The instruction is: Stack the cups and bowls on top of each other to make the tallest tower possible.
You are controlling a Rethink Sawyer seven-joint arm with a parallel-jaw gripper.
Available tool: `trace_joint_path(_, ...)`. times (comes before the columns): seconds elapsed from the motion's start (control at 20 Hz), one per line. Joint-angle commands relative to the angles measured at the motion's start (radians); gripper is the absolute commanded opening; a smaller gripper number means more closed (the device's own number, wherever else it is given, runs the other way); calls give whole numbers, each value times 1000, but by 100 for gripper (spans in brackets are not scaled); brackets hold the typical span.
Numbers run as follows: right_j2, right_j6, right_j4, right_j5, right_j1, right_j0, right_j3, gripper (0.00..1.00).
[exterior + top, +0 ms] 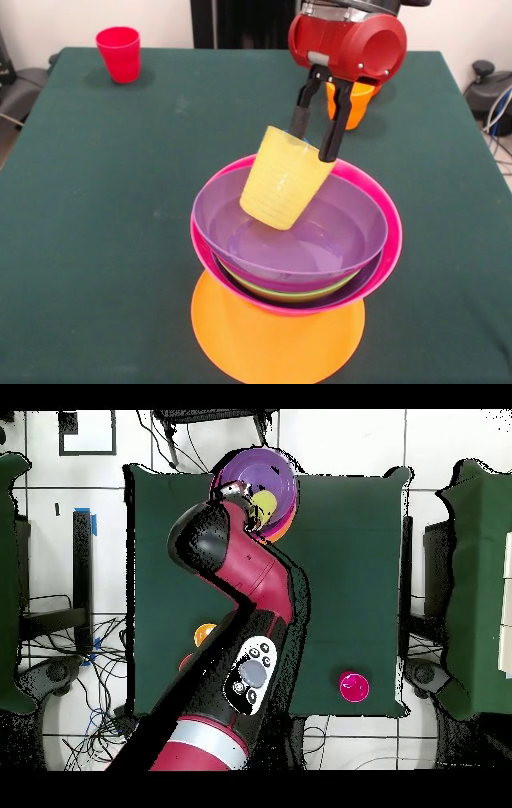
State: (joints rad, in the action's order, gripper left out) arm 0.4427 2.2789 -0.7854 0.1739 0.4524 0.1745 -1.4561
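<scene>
The gripper is pinching the rim of the yellow cup, one finger inside and one outside, so it's got hold of it. The cup hangs tilted, mouth up toward the arm, bottom pointing down into the top purple bowl. I can't tell if the bottom is touching the bowl yet or just above it.

The tower so far: big orange bowl at the bottom (it looks flipped over, but I'm not sure), then the pink bowl, a thin bit of green bowl showing, & the purple one sitting on top. There may be more bowls tucked inside, can't see.

Still left on the table: the red cup far off in a corner, well away from the tower, & the orange cup behind the gripper, partly hidden, with another red cup behind it.

From above, the arm covers part of the tower; most of the purple bowl and the yellow cup show.

So I'd say it's past halfway. The bowls look done, 1 cup is going in now, 3 cups to go.
</scene>
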Motion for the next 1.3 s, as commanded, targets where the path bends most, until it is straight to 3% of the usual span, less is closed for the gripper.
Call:
trace_joint_path(0.05, -149, 155, 31, -17, -26, -20, -86, 100)
trace_joint_path(0.65, -152, 155, 37, -26, -34, -24, -74, 100)
trace_joint_path(1.3, -206, 111, 70, -66, -70, -82, -31, 100)
